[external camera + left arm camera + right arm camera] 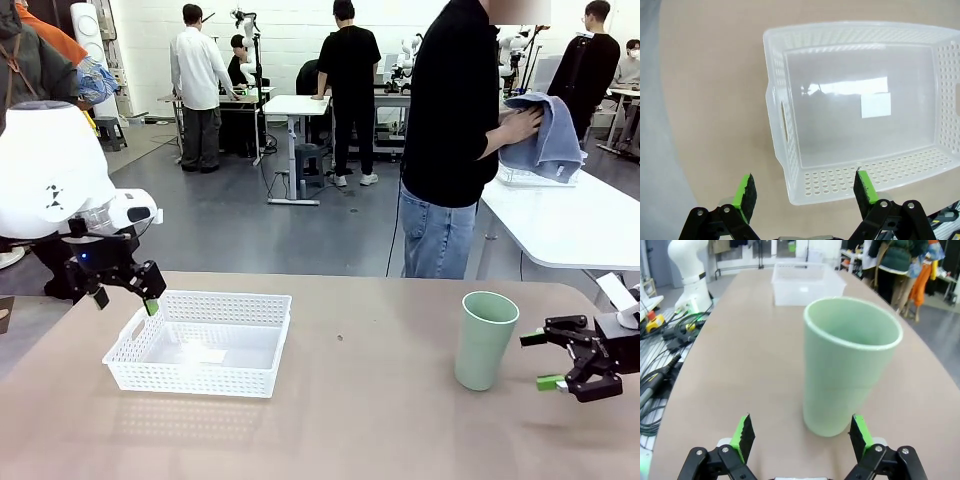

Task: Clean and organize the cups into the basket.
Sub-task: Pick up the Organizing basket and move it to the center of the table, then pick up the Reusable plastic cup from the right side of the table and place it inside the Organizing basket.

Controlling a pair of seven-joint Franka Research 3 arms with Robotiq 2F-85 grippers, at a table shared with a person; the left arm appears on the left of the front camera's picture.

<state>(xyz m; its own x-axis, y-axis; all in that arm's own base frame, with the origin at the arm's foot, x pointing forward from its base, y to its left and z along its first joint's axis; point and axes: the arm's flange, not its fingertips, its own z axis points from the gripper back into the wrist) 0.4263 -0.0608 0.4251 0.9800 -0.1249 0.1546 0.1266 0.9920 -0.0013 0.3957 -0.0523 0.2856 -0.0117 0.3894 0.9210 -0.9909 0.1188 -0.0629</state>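
My right end effector (540, 360) is spread wide, just right of the mint green cup (486, 338) standing on the table (360, 425). My left end effector (125, 300), spread too, hangs by the white basket (200, 372). If I come in crooked, a finger could knock the cup over.

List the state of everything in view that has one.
Cup, upright, empty, not held.
Basket, upright, no cups inside.
Left gripper, open, holding nothing, at the basket's end.
Right gripper, open, beside the cup, not touching.
Cloth, bunched in the person's hands.
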